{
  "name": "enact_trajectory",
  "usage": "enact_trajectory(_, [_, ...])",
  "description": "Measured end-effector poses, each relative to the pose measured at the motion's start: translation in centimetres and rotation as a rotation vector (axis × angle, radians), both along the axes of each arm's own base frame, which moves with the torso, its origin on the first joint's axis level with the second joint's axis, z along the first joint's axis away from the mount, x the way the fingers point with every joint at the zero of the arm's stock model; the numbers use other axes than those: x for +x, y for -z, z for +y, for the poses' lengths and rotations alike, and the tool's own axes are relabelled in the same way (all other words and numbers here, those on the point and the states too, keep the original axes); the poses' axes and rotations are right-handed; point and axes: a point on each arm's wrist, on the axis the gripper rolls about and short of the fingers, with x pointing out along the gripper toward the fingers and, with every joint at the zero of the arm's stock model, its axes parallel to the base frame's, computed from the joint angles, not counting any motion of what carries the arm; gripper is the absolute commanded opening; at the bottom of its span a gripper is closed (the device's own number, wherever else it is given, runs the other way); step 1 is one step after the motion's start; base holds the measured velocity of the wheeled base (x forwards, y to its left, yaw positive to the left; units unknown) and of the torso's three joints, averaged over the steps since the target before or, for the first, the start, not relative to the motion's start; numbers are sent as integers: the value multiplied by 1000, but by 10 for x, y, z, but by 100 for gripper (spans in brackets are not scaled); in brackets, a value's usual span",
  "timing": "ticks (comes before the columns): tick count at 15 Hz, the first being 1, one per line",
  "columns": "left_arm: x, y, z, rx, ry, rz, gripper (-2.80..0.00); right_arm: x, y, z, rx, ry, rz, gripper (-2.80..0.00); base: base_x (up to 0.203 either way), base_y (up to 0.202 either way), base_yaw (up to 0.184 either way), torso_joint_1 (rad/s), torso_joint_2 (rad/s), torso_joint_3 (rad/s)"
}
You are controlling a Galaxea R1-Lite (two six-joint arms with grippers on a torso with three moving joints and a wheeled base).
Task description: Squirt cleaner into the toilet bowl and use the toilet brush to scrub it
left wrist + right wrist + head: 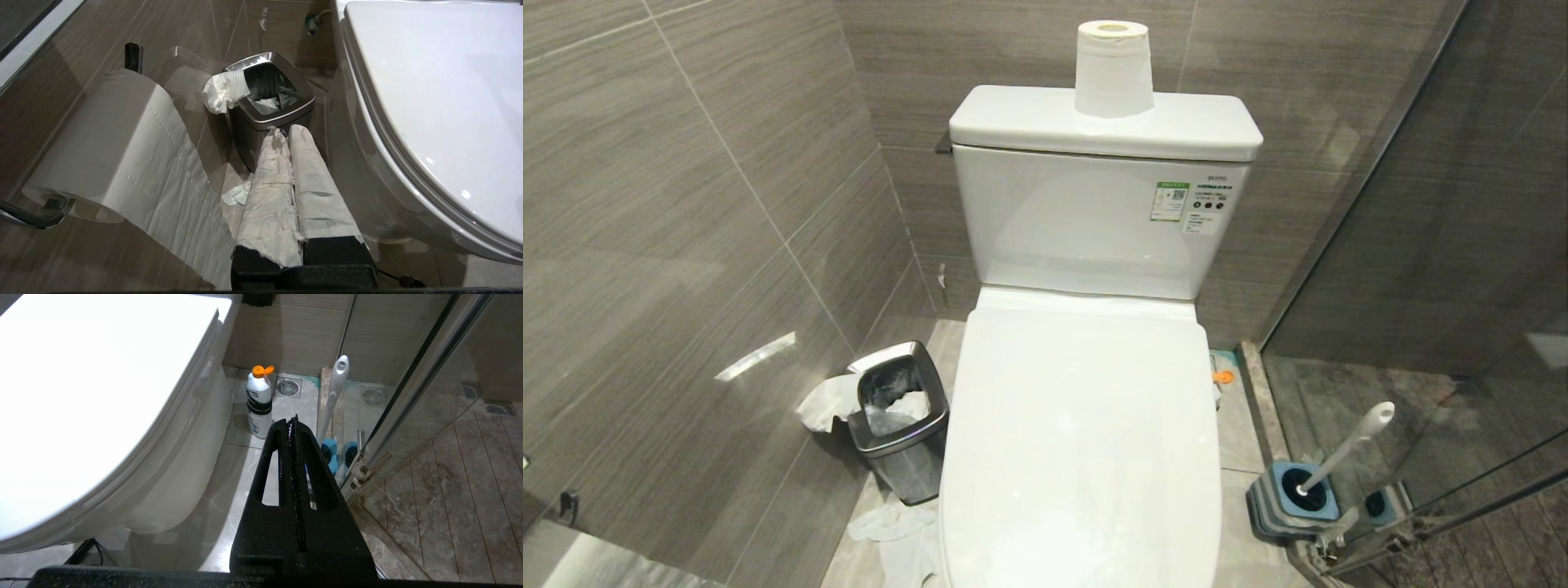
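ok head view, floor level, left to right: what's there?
crumpled paper → steel waste bin → toilet bowl, lid down → blue-grey holder → toilet brush, handle leaning right.

The toilet bowl (1086, 441) is glossy white with its lid and seat the same white, and the cleaner (259, 404) just beyond the right gripper (293, 420), whose jaws are matt black, is a white bottle with an orange cap and a navy-and-blue printed label. The toilet brush (333, 396) has a white handle in a blue-grey holder (1290, 494). Ahead of the left gripper (286, 132), its jaws wrapped in white paper, stands a brushed-steel waste bin (269, 110) with a black liner, against grey-brown streaked wall tiles (686, 204).
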Motion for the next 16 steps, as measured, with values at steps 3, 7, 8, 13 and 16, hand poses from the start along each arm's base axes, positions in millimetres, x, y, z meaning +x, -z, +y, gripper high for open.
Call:
enact_trajectory(3, [0, 0, 0, 0, 0, 0, -280, 0, 0, 0, 0, 0, 0, -280, 0, 0, 0, 0, 0, 0])
enact_trajectory(7, [0, 0, 0, 0, 0, 0, -280, 0, 0, 0, 0, 0, 0, -280, 0, 0, 0, 0, 0, 0])
enact_trajectory(8, [0, 0, 0, 0, 0, 0, -280, 0, 0, 0, 0, 0, 0, -280, 0, 0, 0, 0, 0, 0])
enact_trajectory(13, [0, 0, 0, 1, 0, 0, -280, 0, 0, 0, 0, 0, 0, -280, 0, 0, 0, 0, 0, 0])
enact_trajectory(16, [0, 0, 0, 1, 0, 0, -280, 0, 0, 0, 0, 0, 0, -280, 0, 0, 0, 0, 0, 0])
